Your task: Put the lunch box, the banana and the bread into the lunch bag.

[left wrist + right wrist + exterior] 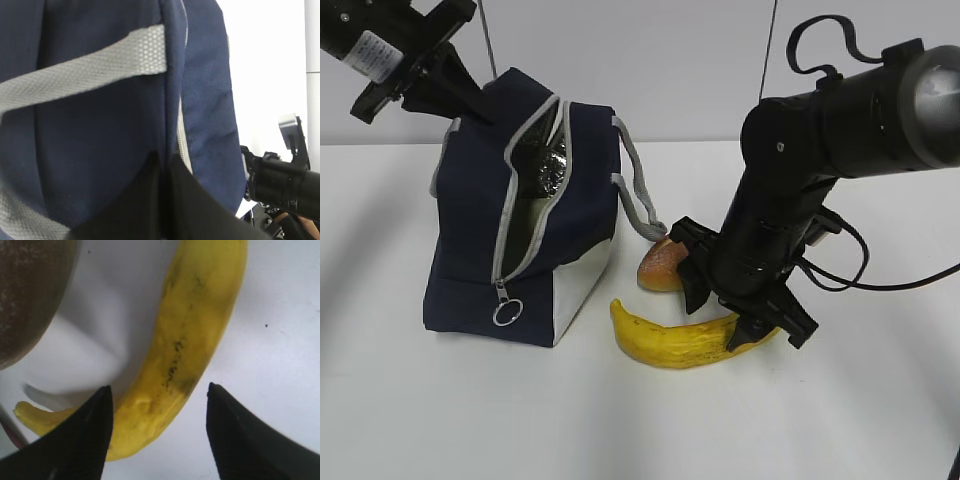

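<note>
Both arms are made of matt black, rounded tube sections. On the right arm [790,190] a thick cylinder with a grey, shiny end cap is seen, and small screws are set in its joint housing. Black cables [840,255] are looped above and beside it. The right gripper [157,437] has two black, pointed, wedge-shaped fingers [80,440]. On the left arm [395,50] a white label with small print is fixed.
</note>
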